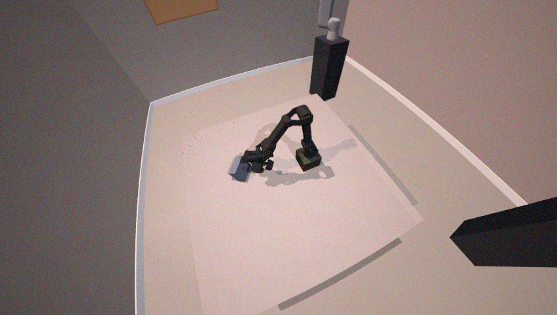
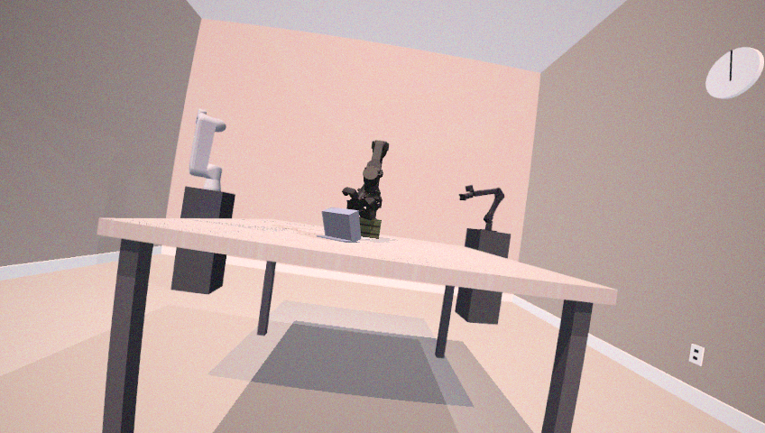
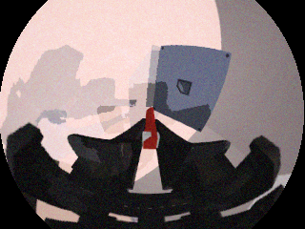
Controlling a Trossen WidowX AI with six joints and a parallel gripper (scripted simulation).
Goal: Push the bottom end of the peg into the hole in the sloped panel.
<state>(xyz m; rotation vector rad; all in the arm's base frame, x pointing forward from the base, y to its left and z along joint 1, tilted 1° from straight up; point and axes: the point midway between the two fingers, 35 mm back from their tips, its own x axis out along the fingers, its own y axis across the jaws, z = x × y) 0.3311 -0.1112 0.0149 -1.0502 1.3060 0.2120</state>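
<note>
Peg: red peg pinched between the jaws, its free end pointing out ahead toward the sloped panel; not yet in the hole.
Hole: small dark opening on the blue-grey face, up and to the right of the peg's tip in the wrist view, so the two do not look lined up.
Jaws: the gripper is pressed shut on the peg, gripping its near end.
Risk, misalignment: pushing from this pose would likely land the tip on the flat face beside the hole and make the peg skid or twist in the grip.
Risk, shape: the hole's outline looks angular, though too small to read; if the peg has flat sides, a wrong roll would jam it at the mouth.
Risk, panel: a hard off-axis shove could slide the panel across the desk.
Room: broad open desk lies around the panel in the top view; the desk's edges are well apart from it.
Arm: arched up and reaching out, with the gripper low beside the panel, well away from its own base.
</note>
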